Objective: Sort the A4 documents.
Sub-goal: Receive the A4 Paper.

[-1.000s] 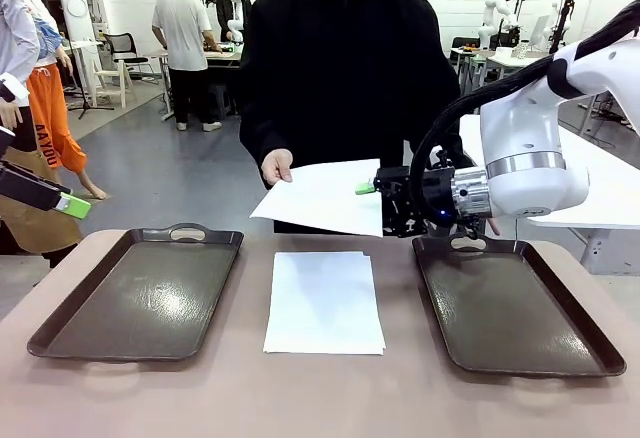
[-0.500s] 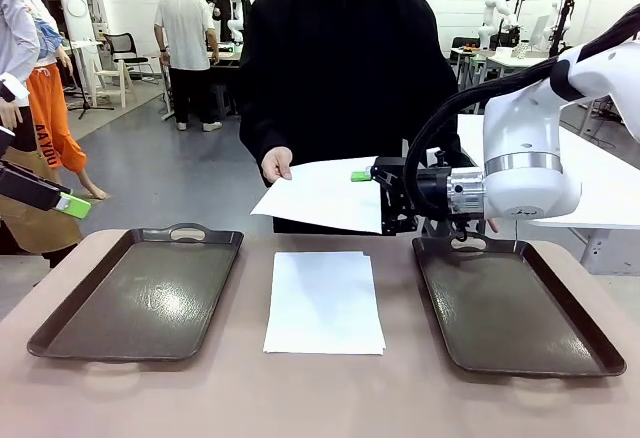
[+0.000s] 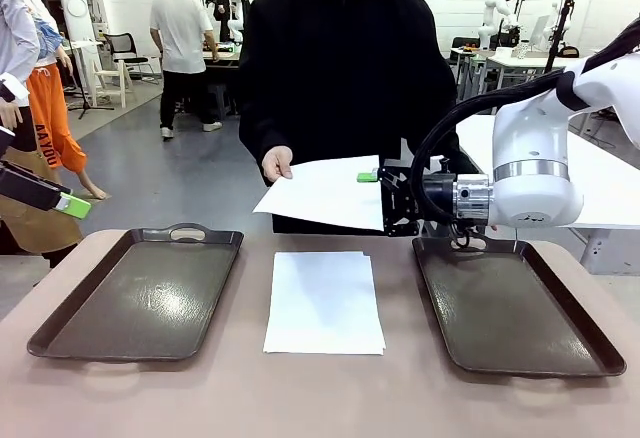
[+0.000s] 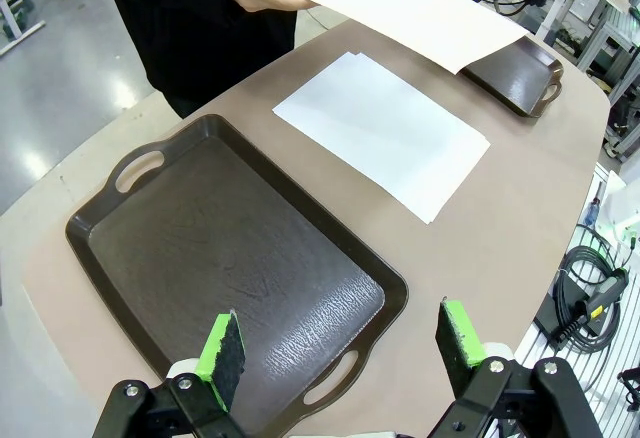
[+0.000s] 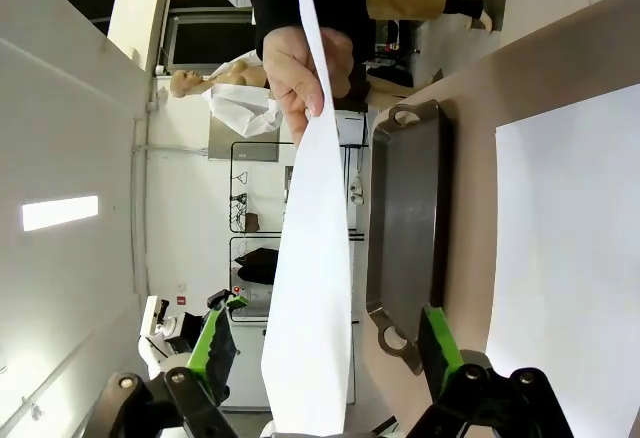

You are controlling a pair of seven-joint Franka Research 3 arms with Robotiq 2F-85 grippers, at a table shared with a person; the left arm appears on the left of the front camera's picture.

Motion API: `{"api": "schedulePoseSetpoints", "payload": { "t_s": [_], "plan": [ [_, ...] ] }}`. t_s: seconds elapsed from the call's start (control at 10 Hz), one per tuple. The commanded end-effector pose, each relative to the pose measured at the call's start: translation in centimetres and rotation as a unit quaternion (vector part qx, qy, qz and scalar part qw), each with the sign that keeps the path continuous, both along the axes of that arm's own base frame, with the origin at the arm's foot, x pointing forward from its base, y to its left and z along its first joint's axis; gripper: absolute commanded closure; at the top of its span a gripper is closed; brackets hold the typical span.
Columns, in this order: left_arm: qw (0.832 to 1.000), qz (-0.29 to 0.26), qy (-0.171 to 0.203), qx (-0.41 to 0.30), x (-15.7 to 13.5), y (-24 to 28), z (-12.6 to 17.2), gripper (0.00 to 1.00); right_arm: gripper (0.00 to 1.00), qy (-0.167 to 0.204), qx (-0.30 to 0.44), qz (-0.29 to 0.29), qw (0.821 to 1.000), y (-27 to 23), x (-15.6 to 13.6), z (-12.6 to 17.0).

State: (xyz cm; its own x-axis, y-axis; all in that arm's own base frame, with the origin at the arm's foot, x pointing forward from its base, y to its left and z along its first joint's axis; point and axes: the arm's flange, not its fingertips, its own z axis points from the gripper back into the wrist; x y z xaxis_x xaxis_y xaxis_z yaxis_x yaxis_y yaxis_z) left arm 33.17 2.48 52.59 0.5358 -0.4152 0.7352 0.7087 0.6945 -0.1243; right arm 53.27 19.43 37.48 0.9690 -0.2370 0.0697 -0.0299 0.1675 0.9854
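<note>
- Though both sit on the table (image 3: pixel 320 398), left tray (image 3: pixel 140 298) and right tray (image 3: pixel 510 308) lie bare.
- A4 documents (image 3: pixel 325 308): one raised sheet (image 3: pixel 325 193); pile (image 4: pixel 385 133), perhaps two.
- Left hand (image 4: pixel 340 338) spread; right hand (image 5: pixel 328 353) spread astride raised sheet.

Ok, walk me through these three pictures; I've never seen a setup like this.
Two white robot arms share a table with a person. The front picture looks across it from the robot's side; the other two come from wrist cameras, looking along each arm's jaws. On the table lie a left tray and a right tray, both dark, with a stack of white sheets between. The person's hand holds out one sheet. The right arm has its jaws open astride that sheet's edge, not gripping. The left arm points open jaws towards the left tray.
</note>
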Motion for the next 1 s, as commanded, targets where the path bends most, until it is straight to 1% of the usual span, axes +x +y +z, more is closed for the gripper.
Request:
{"api": "schedulePoseSetpoints", "payload": {
  "t_s": [0.0,0.1,0.2,0.3,0.4,0.5,0.6,0.7,0.8,0.9],
  "plan": [
    [1.0,-0.01,-0.004,-0.001,0.1,0.2,-0.1,0.0,0.18,-0.006,0.005,-0.01,1.0,0.3,0.5,0.0],
    [1.0,-0.01,-0.004,-0.001,0.1,0.2,-0.1,0.0,0.22,-0.007,0.009,-0.011,1.0,0.3,0.6,0.1],
    [1.0,-0.01,-0.004,-0.001,0.1,0.2,-0.1,0.0,0.36,-0.008,0.012,-0.01,1.0,0.4,0.7,0.1],
    [1.0,-0.01,-0.004,-0.001,0.1,0.2,-0.1,0.0,0.4,-0.008,0.013,-0.008,1.0,0.5,0.7,0.2],
    [1.0,-0.01,-0.004,-0.001,0.1,0.2,-0.1,0.0,0.55,-0.011,0.011,-0.009,1.0,0.6,0.7,0.3],
    [1.0,-0.01,-0.004,-0.001,0.1,0.2,-0.1,0.0,0.58,-0.013,0.015,-0.009,1.0,0.8,0.8,0.3],
    [1.0,-0.01,-0.004,-0.001,0.1,0.2,-0.1,0.0,0.73,-0.011,0.017,-0.007,1.0,1.0,0.8,0.2],
    [1.0,-0.01,-0.004,-0.001,0.1,0.2,-0.1,0.0,0.77,-0.012,0.015,-0.006,1.0,1.0,0.8,0.1],
    [1.0,-0.01,-0.004,-0.001,0.1,0.2,-0.1,0.0,0.92,-0.013,0.015,-0.002,1.0,1.2,0.7,0.2],
    [1.0,-0.01,-0.004,-0.001,0.1,0.2,-0.1,0.0,0.95,-0.013,0.018,0.001,1.0,1.4,0.6,0.3]
  ]
}}
